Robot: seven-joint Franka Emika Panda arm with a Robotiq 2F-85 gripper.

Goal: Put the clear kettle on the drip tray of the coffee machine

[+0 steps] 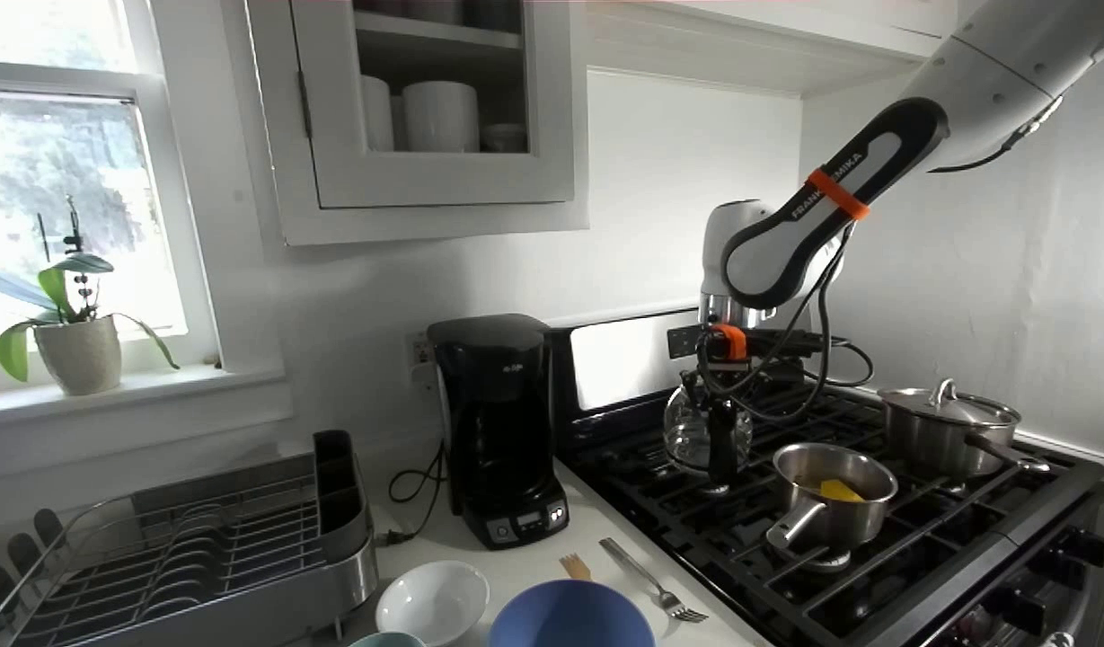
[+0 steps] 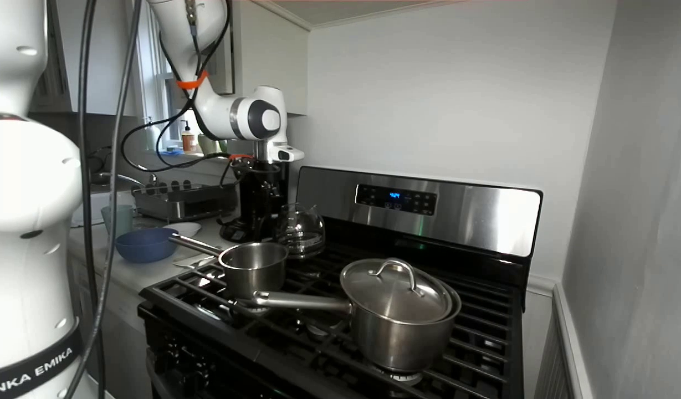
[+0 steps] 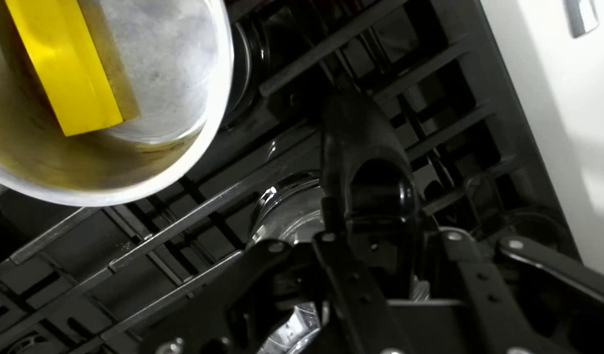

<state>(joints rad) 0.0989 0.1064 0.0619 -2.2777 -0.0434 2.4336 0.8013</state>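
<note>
The clear kettle [image 1: 686,436], round glass with a black handle [image 3: 353,128], is at the back of the stove, nearest the counter. Its glass belly also shows in an exterior view [image 2: 307,235]. In the wrist view my gripper [image 3: 380,221] has its fingers on both sides of the handle and looks closed on it; it comes down from above [image 1: 722,395]. I cannot tell whether the kettle is lifted off the grate. The black coffee machine [image 1: 493,359] stands on the counter beside the stove, its recess empty. Its drip tray [image 1: 514,490] is the bottom ledge.
A steel saucepan [image 1: 848,521] with a yellow block [image 3: 68,64] inside stands close in front of the kettle. A larger lidded silver pot [image 2: 401,343] is farther along the stove. A fork [image 1: 643,573], blue bowl [image 1: 569,620], white bowl [image 1: 435,600] and dish rack [image 1: 201,598] occupy the counter.
</note>
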